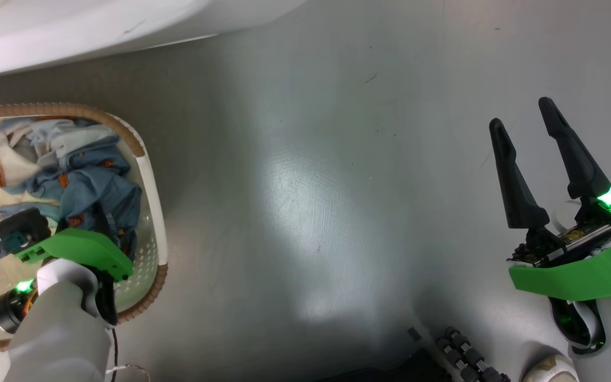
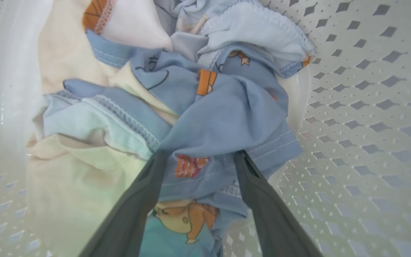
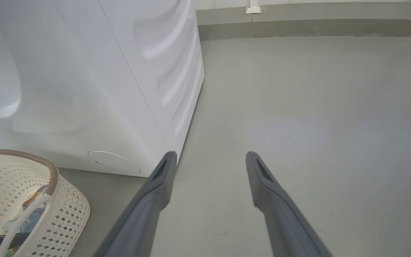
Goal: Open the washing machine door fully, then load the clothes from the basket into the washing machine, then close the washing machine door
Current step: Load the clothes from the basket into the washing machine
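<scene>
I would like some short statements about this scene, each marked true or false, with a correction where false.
1. The left gripper is open, down inside the basket at the clothes. True.
2. The right gripper holds a garment. False: it is open and empty, above the floor.
3. The basket is empty. False: the clothes lie in it.
4. The basket stands on the floor beside the washing machine. True.
</scene>
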`<state>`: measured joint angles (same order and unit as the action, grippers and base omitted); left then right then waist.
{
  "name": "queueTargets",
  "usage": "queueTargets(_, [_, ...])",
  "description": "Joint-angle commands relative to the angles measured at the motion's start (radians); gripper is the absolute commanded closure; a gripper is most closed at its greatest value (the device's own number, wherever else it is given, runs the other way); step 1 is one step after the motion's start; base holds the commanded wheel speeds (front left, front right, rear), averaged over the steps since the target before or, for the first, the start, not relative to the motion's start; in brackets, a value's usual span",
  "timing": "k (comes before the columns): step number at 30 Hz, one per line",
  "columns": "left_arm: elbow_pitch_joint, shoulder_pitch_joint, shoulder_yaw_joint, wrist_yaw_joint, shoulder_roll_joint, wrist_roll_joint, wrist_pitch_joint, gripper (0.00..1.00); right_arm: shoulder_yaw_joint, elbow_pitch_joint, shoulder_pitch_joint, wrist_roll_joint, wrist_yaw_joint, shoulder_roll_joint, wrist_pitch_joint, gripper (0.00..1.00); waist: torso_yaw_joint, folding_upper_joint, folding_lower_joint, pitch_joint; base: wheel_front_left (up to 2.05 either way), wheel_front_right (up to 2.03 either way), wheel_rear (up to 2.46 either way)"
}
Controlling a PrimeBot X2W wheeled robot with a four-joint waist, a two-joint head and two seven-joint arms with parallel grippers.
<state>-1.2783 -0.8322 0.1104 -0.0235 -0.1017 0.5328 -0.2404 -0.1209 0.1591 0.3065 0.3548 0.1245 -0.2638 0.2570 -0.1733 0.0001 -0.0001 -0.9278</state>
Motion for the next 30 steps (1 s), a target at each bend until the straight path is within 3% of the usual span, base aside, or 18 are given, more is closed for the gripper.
queueTargets(1, [-0.009,0.032,-0.019,-0.008,-0.031,0.006,-0.011,0.18,-0.015,0.026,-0.044,-0.005,0.006,-0.018,0.005,0.0,0.0,-0.0001,0.0001,-0.002,0.0,0.0,0.0])
queueTargets(2, [-0.009,0.033,-0.019,-0.008,-0.03,0.007,-0.01,0.65,-0.014,0.027,-0.045,-0.006,0.006,-0.02,0.005,0.0,0.0,-0.0001,0.0001,-0.003,0.0,0.0,0.0])
queueTargets(3, [-0.01,0.035,-0.017,-0.006,-0.029,0.008,-0.008,1.0,-0.012,0.029,-0.047,-0.006,0.006,-0.023,0.005,0.0,0.0,-0.0001,0.0001,-0.004,0.0,0.0,0.0])
queueTargets(12, [0.034,0.052,-0.003,-0.015,-0.048,-0.017,-0.02,1.0,0.001,0.032,-0.058,-0.009,0.006,-0.019,0.005,0.0,0.007,-0.0001,0.0001,0.005,0.0,0.0,0.0])
queueTargets(20, [0.332,0.174,-0.055,-0.065,-0.054,-0.118,-0.021,1.0,0.016,0.035,-0.066,-0.01,0.006,-0.011,0.005,0.0,0.034,-0.0001,0.0001,0.023,0.0,0.0,0.0])
queueTargets(30, [0.629,0.312,-0.142,-0.068,-0.007,-0.243,-0.021,1.0,0.029,0.036,-0.078,-0.016,0.006,-0.016,0.005,0.0,0.079,-0.0001,0.0001,0.081,0.0,0.0,0.0])
